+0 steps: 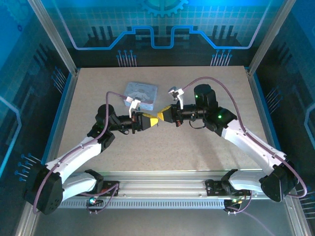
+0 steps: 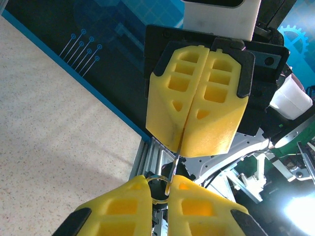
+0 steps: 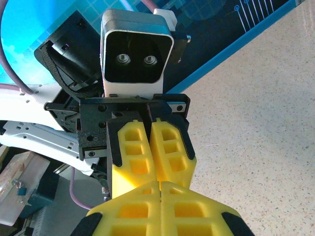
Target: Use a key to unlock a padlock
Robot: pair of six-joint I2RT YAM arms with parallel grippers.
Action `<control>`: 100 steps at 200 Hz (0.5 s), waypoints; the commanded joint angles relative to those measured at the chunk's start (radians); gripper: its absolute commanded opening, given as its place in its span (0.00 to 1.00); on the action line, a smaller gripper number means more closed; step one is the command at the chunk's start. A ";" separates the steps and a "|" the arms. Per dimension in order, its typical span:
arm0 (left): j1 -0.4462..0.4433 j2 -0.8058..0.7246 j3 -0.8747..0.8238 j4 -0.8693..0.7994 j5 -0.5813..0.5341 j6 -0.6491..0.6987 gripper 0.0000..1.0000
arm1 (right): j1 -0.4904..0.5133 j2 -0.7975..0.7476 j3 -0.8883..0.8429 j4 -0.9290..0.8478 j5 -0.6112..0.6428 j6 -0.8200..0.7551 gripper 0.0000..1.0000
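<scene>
My two grippers meet tip to tip above the middle of the table, the left gripper [image 1: 155, 121] facing the right gripper [image 1: 164, 116]. In the left wrist view the key [image 2: 175, 166], a thin metal sliver, sticks out of the seam of the shut right gripper [image 2: 183, 147]. Its lower end and its wire ring [image 2: 156, 192] sit between the fingers of my left gripper [image 2: 158, 183], which are closed in on them. The right wrist view shows the right gripper [image 3: 160, 183] shut. The padlock [image 3: 19, 189] is not in sight.
The pale grey-lilac tin [image 1: 140, 92] lies on the speckled table [image 1: 197, 147] just behind the grippers. Metal rails [image 1: 162, 178] run along the near edge between the arm bases. Blue-lit frame walls close in both sides and the back.
</scene>
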 commanded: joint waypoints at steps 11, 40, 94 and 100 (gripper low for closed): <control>0.000 -0.016 -0.004 -0.053 -0.023 0.034 0.00 | -0.023 -0.018 -0.022 0.025 0.055 0.042 0.14; 0.031 -0.043 0.042 -0.288 -0.073 0.144 0.00 | -0.043 -0.036 -0.039 0.021 0.140 0.081 0.52; 0.065 -0.055 0.131 -0.493 -0.095 0.260 0.00 | -0.067 0.000 -0.038 0.019 0.153 0.131 0.53; 0.065 -0.050 0.131 -0.494 -0.093 0.259 0.00 | -0.067 0.004 -0.039 0.020 0.156 0.137 0.53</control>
